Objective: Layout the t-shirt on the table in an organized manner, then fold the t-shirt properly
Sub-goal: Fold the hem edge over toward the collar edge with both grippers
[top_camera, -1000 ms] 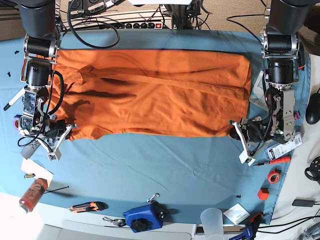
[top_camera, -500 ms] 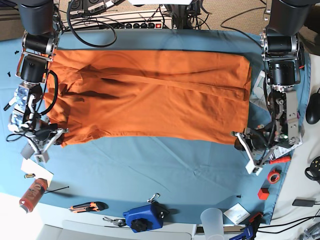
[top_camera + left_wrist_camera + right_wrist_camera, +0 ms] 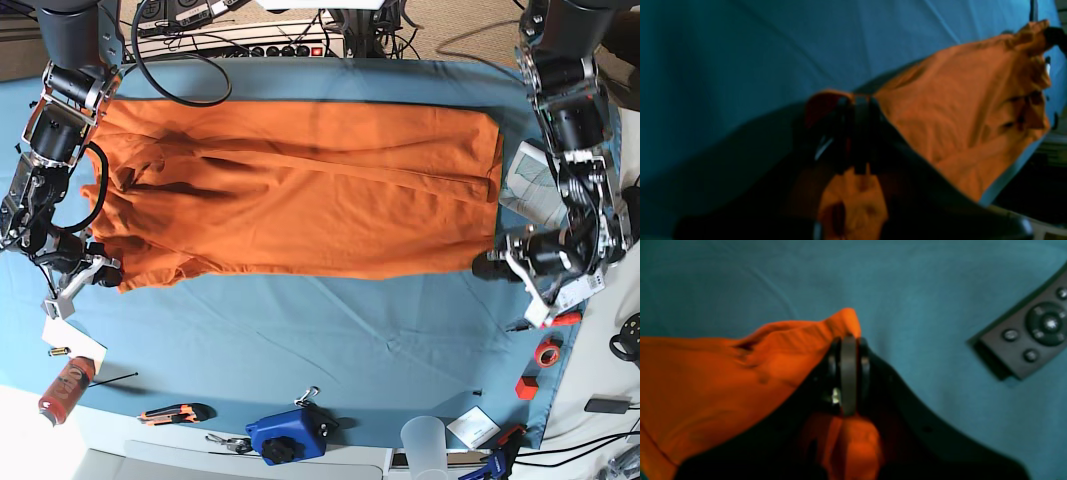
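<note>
You are gripping the t-shirt [image 3: 300,190] at its two near corners: left gripper [image 3: 855,103] and right gripper [image 3: 848,340] are both clamped on fabric. It is lying spread across the table [image 3: 300,330], wrinkled; folding is under way.

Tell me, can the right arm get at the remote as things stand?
Probably not yet: the right gripper is shut on the shirt. The remote lies close by on open table, so nothing else blocks it.
</note>
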Controlling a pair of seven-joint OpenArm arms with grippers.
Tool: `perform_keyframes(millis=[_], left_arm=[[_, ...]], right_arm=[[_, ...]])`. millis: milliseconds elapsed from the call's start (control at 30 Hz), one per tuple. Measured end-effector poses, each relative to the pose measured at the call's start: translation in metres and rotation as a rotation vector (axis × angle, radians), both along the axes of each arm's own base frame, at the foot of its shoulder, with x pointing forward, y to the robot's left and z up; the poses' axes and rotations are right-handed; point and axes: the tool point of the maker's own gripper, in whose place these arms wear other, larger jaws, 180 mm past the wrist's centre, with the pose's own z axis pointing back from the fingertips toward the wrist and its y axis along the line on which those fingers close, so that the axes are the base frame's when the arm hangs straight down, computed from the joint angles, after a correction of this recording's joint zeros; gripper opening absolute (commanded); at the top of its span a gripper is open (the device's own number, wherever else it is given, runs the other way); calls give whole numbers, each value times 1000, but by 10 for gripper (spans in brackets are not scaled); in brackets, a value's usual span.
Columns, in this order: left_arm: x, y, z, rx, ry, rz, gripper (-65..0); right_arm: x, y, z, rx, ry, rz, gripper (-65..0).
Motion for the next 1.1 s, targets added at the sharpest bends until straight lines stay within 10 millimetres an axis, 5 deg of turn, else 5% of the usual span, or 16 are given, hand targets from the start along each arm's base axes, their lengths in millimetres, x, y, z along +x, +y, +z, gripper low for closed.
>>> perform_keyframes(millis=[200,367,567,800,1100], left_arm=[[-20,4,12,60,-66,-9,-650],[-30,0,30,107,-140,-32,-650],[-48,0,13,109,-90,-36,-650],[-66,-1,-3,105,-39,-40,-650],[-69,4,-4,108,-31,-25,-650]], right_arm=[[-8,13,5,65,-20,28,-650],[-39,7,8,-16,-30,39,-650],[-73,-5,27,-17,-99,1,-650],[-112,-27,12,-37,-27,-64,-650],[-123,-31,5,-37,-3,-79,-650]])
